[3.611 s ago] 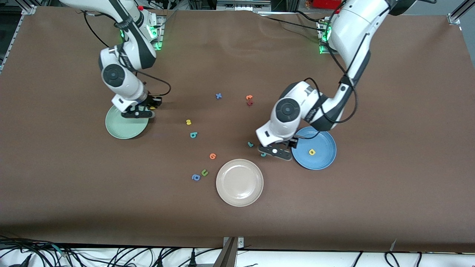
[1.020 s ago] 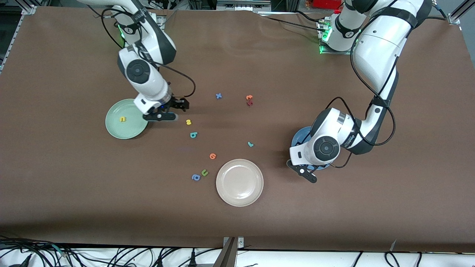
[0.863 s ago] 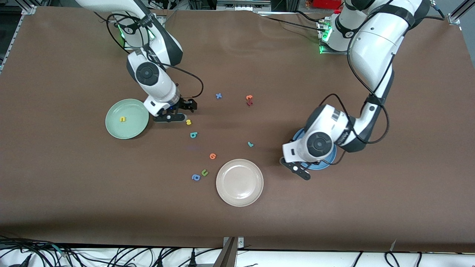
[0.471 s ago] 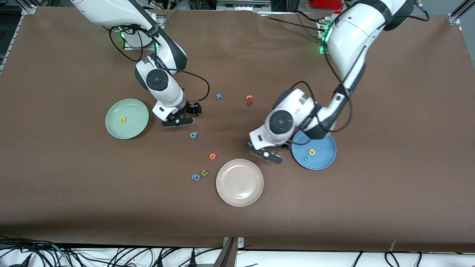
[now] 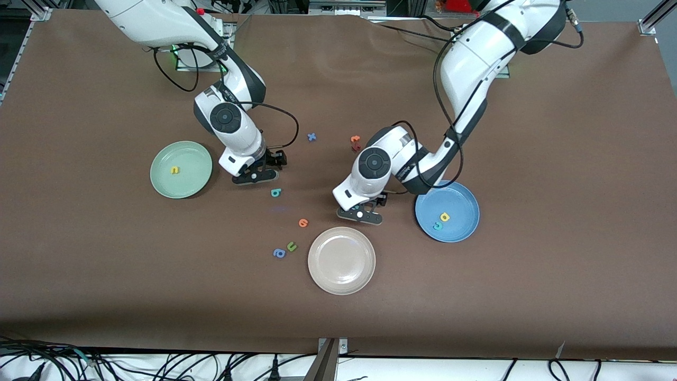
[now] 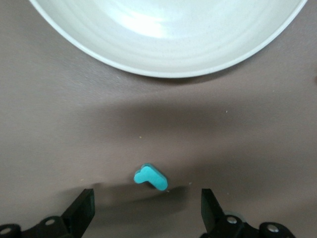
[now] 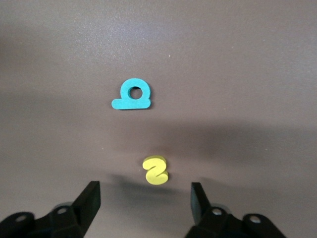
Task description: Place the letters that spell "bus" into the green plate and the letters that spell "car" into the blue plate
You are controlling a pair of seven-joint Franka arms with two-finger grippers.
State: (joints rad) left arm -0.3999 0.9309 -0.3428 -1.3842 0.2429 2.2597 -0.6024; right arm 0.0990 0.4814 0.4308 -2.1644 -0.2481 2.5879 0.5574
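The left claw has left the blue plate and now hangs open over the teal "r". The right claw hangs open over the yellow "s"; both letters lie ungrabbed on the counter.

Beige plate cut off in left wrist view, teal "r" partly hidden in front view

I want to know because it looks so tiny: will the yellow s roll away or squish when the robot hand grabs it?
Probably no rolling: the yellow s lies flat on the table. It looks chunky and foam-like, so likely light and slightly squishy. Being tiny between the right hand's open fingers, it might slip sideways.
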